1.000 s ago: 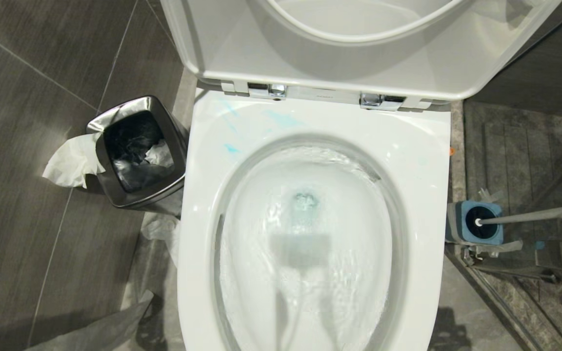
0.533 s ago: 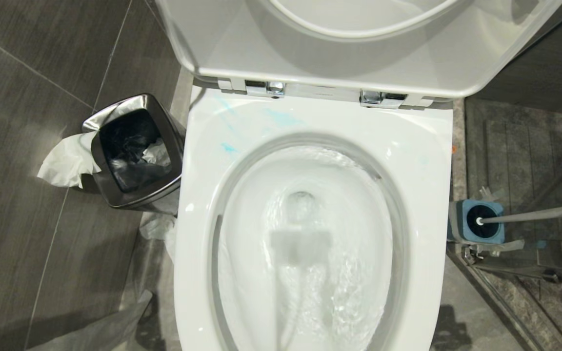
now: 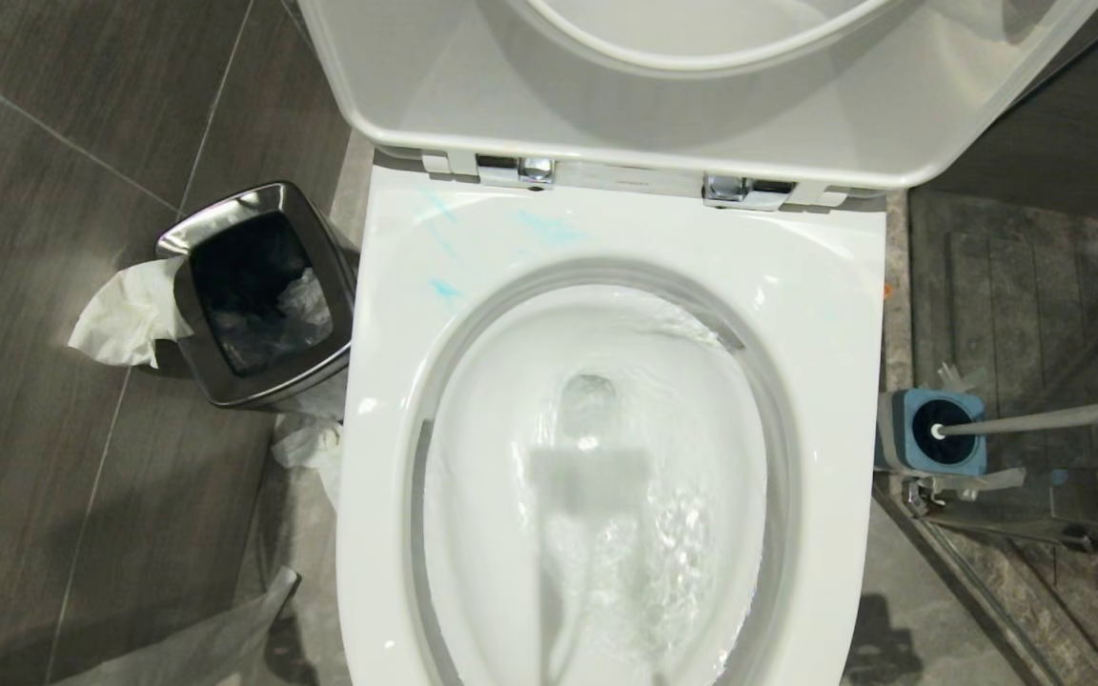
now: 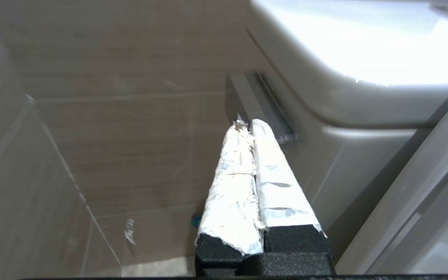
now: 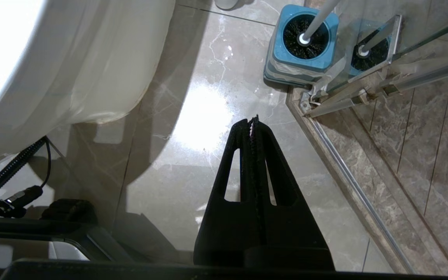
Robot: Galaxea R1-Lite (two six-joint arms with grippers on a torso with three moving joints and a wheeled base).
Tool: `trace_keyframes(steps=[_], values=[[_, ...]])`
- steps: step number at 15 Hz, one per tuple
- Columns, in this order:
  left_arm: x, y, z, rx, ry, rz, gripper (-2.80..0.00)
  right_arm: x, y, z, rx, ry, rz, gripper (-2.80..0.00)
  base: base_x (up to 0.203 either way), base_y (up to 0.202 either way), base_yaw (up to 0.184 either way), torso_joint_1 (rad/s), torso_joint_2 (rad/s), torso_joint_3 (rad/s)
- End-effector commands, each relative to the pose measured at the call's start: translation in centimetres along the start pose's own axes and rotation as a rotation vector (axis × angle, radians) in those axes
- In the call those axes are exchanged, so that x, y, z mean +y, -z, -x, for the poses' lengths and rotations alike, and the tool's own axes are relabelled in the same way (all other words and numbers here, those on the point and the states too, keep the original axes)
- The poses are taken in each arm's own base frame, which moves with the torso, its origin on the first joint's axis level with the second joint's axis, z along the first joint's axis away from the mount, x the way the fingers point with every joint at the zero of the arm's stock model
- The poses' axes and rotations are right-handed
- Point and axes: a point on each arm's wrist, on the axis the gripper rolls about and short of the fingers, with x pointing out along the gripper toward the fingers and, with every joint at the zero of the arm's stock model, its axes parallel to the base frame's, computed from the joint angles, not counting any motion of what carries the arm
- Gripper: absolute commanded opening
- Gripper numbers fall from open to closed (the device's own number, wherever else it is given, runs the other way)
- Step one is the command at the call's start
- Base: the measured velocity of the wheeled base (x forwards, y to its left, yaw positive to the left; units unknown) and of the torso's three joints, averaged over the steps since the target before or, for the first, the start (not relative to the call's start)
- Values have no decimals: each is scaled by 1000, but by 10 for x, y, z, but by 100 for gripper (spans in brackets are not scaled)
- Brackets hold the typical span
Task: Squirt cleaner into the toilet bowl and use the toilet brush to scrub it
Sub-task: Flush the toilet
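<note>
Grey tiled floor [image 3: 82, 476], water swirling in toilet bowl [image 3: 597, 248], left gripper [image 4: 246, 126] and right gripper [image 5: 252, 121] both closed, empty

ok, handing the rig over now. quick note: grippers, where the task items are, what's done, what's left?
Left gripper: shut, empty, near the toilet's side.
Right gripper: shut, empty, over the floor.
Toilet brush: in its blue holder, on the robot's right.
Toilet bowl: water swirling, blue streaks on the rim.
Cleaner: not in view.
Done: looks flushed; squirting and scrubbing can't be confirmed.
Left: probably wipe the streaks.
</note>
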Motion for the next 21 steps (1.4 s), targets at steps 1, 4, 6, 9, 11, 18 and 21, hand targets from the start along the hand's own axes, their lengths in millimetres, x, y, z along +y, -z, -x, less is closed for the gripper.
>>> trace_keyframes(steps=[1, 4, 6, 9, 11, 18, 21], values=[[7, -29, 16, -54, -14, -5, -280, 0, 0, 0, 2, -1, 0, -280, 0, 0, 0, 0, 0, 0], [8, -38, 31, 53, 27, 40, -280, 0, 0, 0, 1, -1, 0, -280, 0, 0, 0, 0, 0, 0], [8, -51, 44, 104, 67, 190, -280, 0, 0, 0, 3, -1, 0, -280, 0, 0, 0, 0, 0, 0], [8, -57, 47, 127, 153, 271, -280, 0, 0, 0, 1, -1, 0, -280, 0, 0, 0, 0, 0, 0], [5, -46, 49, 170, 294, 400, -280, 0, 0, 0, 3, -1, 0, -280, 0, 0, 0, 0, 0, 0], [42, 24, -8, 88, 436, 434, -280, 0, 0, 0, 1, -1, 0, -280, 0, 0, 0, 0, 0, 0], [51, 26, -12, 52, 421, 366, -280, 0, 0, 0, 1, -1, 0, -280, 0, 0, 0, 0, 0, 0]])
